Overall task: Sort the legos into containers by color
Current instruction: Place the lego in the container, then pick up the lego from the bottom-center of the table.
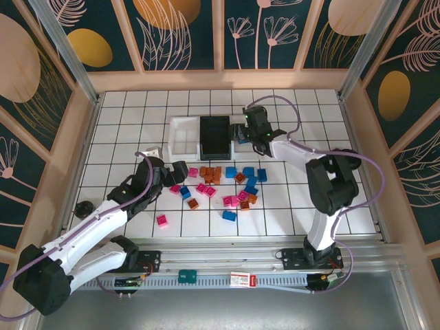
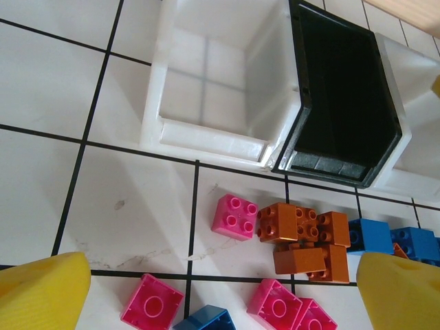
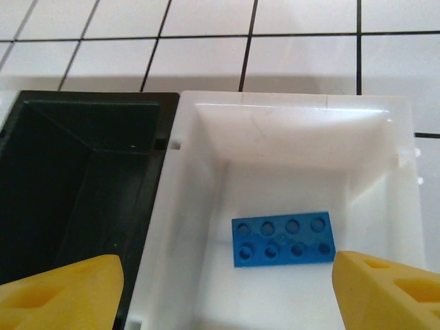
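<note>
Plainly, most of the legos (image 1: 210, 174) are scattered loose on the tiled table (image 1: 124, 137), in a patch between the two arms and just in front of the containers (image 1: 215, 135). One blue brick (image 3: 282, 238) is seen lying flat, studs up, on the floor of the right white bin (image 3: 302, 148), clear of both fingers. The black bin (image 3: 75, 172), pressed against that bin's side, is seen to be empty, and no brick is seen in the left white bin (image 2: 206, 89).

The right gripper (image 3: 227, 268) is held over the bin with its jaws spread and nothing between them. The left gripper (image 2: 223, 265) is poised above the near edge of the pile, jaws at their widest, nothing gripped. Below it a pink brick (image 2: 235, 216) is set just beside a cluster of orange bricks (image 2: 302, 240).

The bricks are judged light, rigid and smooth-walled, so they are likely to skid if nudged and to slip if pinched at a corner. A hold is best taken across two flat opposite side walls, low down and square. The pink brick's right wall is crowded by the orange cluster, so its other two walls would probably be the better hold.
</note>
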`<state>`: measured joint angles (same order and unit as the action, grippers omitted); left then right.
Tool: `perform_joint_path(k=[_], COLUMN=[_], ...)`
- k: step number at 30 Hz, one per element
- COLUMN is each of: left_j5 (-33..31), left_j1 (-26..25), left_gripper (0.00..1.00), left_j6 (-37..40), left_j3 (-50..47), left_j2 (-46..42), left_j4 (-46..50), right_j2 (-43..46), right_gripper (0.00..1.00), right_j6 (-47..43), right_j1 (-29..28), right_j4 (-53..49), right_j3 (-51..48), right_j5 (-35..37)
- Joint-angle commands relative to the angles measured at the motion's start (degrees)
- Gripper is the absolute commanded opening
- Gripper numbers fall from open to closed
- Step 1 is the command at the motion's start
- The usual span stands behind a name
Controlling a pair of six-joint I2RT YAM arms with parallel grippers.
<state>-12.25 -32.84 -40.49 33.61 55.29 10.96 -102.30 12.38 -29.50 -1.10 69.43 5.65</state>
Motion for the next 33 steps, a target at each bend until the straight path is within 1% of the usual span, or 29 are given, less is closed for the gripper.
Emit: perform_joint_path(k=[1,8,13,16,20,22,24,28,33], left_j5=[-0.1,-0.84,-1.48,-1.53,-1.41,-1.22,-0.94,-0.31,-0.19], left_j1=[-0.03,0.05,-0.01,0.0,-0.03,-0.02,0.01,-0.01,-0.03], left_gripper=[0.99,0.99,0.99,0.99,0.99,0.99,0.99,0.99,0.99], left_j6=[0.93,0.83,0.62,0.63,0.38,0.08,-0.11,-0.13,-0.2], left_j3=[-0.47,-0.22,-0.95,-1.3,-2.28,-2.89,-3.35,-3.38,-3.46], left_j2=[0.23,-0.17,-0.27,-0.01,0.25,0.43,0.73,1.55,1.42], left_j4=[0.28,0.38,-0.27,-0.83,-1.81,-2.32,-2.61,-2.62,-2.51], right_j2=[9.81,25.27,33.92,36.24,35.94,33.99,31.6,26.92,23.73], right_gripper=[0.8,0.79,0.71,0.67,0.67,0.67,0.67,0.65,0.63], right_j6=[0.92,5.63,13.68,18.02,18.98,17.94,16.48,13.86,11.33], right_j1=[-3.57,-13.88,-20.91,-25.19,-31.83,-34.07,-35.85,-36.69,-36.69], right_j4=[-0.38,-4.83,-11.23,-13.97,-12.52,-11.25,-10.82,-10.77,-10.99], right_j3=[-4.76,-21.1,-30.8,-34.5,-36.28,-35.89,-34.81,-32.22,-30.71], right_j5=[1.85,7.82,9.61,9.25,5.81,3.65,3.75,4.16,3.34])
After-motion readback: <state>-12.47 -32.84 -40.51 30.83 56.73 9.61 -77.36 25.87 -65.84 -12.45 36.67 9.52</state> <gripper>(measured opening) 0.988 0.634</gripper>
